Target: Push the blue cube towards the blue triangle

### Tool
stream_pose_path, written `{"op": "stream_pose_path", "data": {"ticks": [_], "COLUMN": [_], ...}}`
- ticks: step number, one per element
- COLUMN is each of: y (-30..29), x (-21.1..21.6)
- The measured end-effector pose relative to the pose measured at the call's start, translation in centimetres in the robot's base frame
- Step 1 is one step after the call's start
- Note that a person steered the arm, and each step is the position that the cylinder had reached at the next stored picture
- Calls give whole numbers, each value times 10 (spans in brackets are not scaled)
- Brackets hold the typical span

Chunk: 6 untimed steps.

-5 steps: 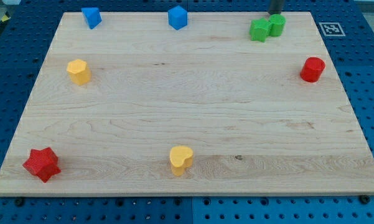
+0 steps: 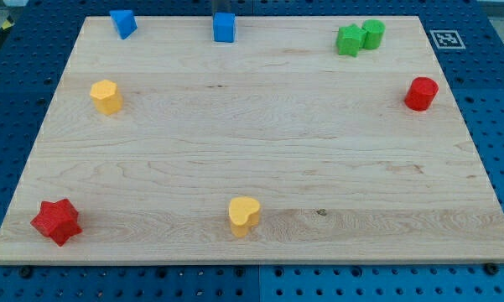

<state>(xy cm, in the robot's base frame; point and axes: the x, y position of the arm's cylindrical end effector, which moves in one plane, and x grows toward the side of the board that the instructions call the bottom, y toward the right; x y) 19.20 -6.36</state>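
Note:
The blue cube (image 2: 225,27) sits near the view's top edge of the wooden board (image 2: 260,143), left of centre. The blue triangle (image 2: 122,23) lies further left along the same edge, well apart from the cube. A short piece of my dark rod shows at the view's top, right behind the cube. My tip (image 2: 225,12) is at the cube's far side and seems to touch it; the very end is partly hidden by the cube.
Two green blocks (image 2: 349,40) (image 2: 373,33) touch each other at the top right. A red cylinder (image 2: 421,93) stands at the right edge. A yellow block (image 2: 106,96) is at the left, a yellow heart (image 2: 243,216) at bottom centre and a red star (image 2: 56,221) at bottom left.
The rod has moved from above the green blocks leftward to the blue cube. The cube has shifted a little to the left, towards the blue triangle.

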Motion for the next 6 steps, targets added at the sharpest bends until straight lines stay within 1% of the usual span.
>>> {"op": "stream_pose_path", "data": {"ticks": [1,3,4,5,6], "y": [1,73,58,33,18], "x": [1,0,14,38,41]}}
